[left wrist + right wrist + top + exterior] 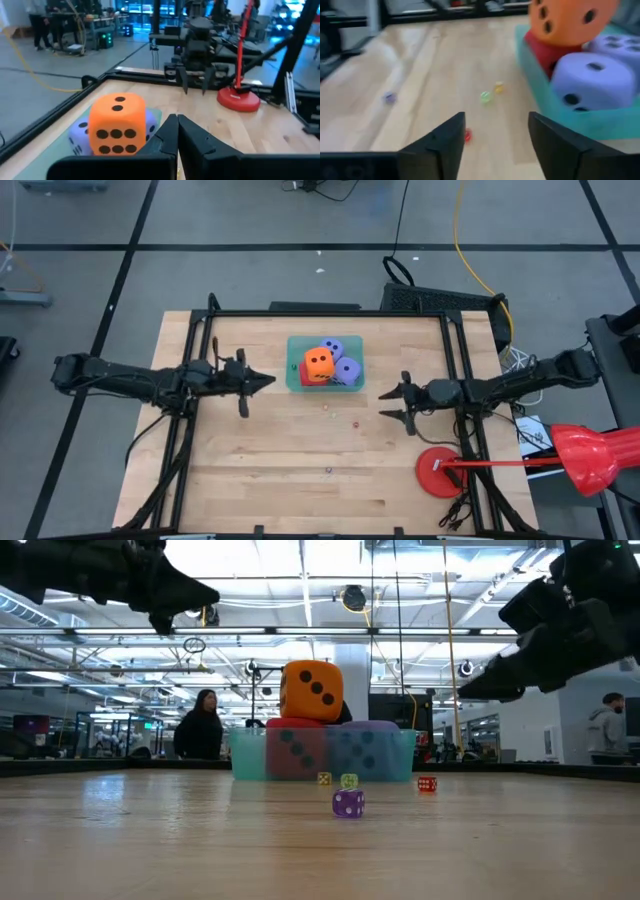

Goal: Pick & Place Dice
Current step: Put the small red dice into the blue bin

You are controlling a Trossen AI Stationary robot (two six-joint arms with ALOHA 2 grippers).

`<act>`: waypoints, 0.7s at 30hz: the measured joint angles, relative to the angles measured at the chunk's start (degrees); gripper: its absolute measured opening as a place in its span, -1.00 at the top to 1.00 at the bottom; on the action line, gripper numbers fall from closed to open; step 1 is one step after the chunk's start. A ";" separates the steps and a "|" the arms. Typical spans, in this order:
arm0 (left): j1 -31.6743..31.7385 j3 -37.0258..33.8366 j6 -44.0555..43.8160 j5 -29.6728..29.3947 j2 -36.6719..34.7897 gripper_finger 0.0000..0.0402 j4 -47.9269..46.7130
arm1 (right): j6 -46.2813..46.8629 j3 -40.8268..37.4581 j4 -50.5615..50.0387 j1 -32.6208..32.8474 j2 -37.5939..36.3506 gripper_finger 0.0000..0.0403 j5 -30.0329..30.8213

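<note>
A teal tray [294, 376] stands at the table's far middle and holds the dice. The orange die [319, 363] rests on top of the red die [308, 379] and two purple-blue dice [348, 370] [334, 347]. My left gripper [270, 380] is shut and hangs above the table just left of the tray, pointing at it; the orange die [117, 125] is close before its tips [177, 120]. My right gripper [384, 402] is open with nothing between its fingers [496, 125], right of the tray and a little nearer, pointing toward it.
Several tiny dice lie loose on the wood in front of the tray: a purple one [348, 803], a red one [427, 784], a yellow and a green one [349, 781]. A red round disc [438, 473] with a red rod stands at the near right. People stand in the room beyond.
</note>
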 joint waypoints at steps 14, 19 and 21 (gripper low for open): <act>1.90 0.00 6.11 9.70 -3.30 0.99 -8.48 | -4.90 4.92 10.01 13.75 20.61 -0.25 15.78; 2.00 0.02 7.70 12.00 -3.37 0.92 -10.28 | -2.49 7.90 16.29 14.39 29.11 -0.25 20.18; 2.45 0.00 7.70 12.04 -3.37 0.92 -11.18 | 0.24 10.34 16.49 14.39 33.08 -0.25 20.22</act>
